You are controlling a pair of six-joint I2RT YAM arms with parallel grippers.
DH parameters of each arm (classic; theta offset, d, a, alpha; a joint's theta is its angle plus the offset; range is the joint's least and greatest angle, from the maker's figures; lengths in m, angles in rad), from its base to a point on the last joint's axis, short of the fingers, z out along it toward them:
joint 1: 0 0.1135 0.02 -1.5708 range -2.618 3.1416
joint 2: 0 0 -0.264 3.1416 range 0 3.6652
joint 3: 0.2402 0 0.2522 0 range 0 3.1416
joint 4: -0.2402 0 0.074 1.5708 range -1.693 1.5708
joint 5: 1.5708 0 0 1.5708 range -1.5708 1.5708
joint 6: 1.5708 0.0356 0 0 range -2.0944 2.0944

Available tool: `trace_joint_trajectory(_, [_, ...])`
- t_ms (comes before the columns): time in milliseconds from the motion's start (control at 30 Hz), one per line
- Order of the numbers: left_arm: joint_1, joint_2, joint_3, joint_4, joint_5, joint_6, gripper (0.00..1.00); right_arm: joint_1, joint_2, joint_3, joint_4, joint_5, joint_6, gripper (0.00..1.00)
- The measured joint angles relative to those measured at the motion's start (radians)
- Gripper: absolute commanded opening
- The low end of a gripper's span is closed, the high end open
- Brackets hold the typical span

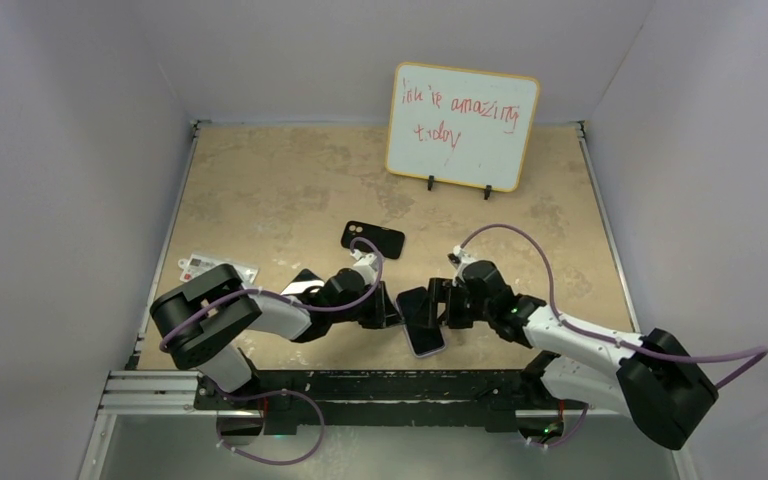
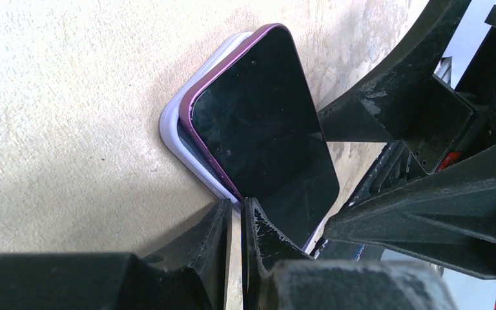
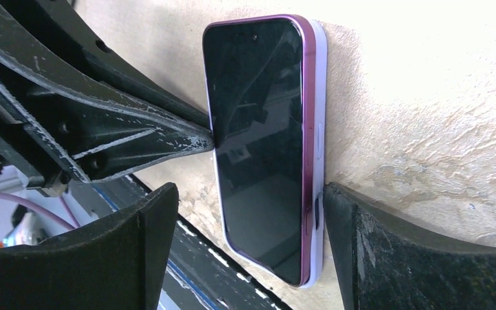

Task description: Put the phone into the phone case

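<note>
A phone (image 1: 422,322) with a glossy black screen and purple rim lies face up near the table's front edge, skewed on a light lavender shell (image 2: 171,126) under it. The matte black phone case (image 1: 372,238) lies apart, farther back. My left gripper (image 1: 392,312) is shut and empty, its tips (image 2: 237,205) against the phone's (image 2: 261,123) long edge. My right gripper (image 1: 444,305) is open and straddles the phone (image 3: 258,142). One of its fingers (image 3: 336,213) touches the lavender edge (image 3: 318,116); the other stands apart. The left gripper's fingertips (image 3: 187,139) touch the opposite edge.
A whiteboard (image 1: 463,125) with red writing stands at the back. A white card (image 1: 218,266) lies at the left. A dark glossy object (image 1: 303,285) lies partly under the left arm. The metal rail (image 1: 360,385) runs just below the phone.
</note>
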Motion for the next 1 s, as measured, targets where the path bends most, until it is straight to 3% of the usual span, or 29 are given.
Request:
trace_joint_trajectory(400, [0.0, -0.025, -0.022, -0.006, -0.006, -0.004, 0.11, -0.015, -0.092, -0.136, 0.184, -0.038, 0.175, 0.77])
trace_joint_trajectory(767, [0.0, -0.074, -0.035, -0.059, -0.013, -0.002, 0.11, -0.013, -0.097, -0.157, 0.334, -0.099, 0.264, 0.75])
trace_joint_trajectory(1000, [-0.003, -0.092, -0.037, -0.081, -0.011, 0.005, 0.1, -0.009, -0.092, -0.157, 0.372, -0.128, 0.284, 0.68])
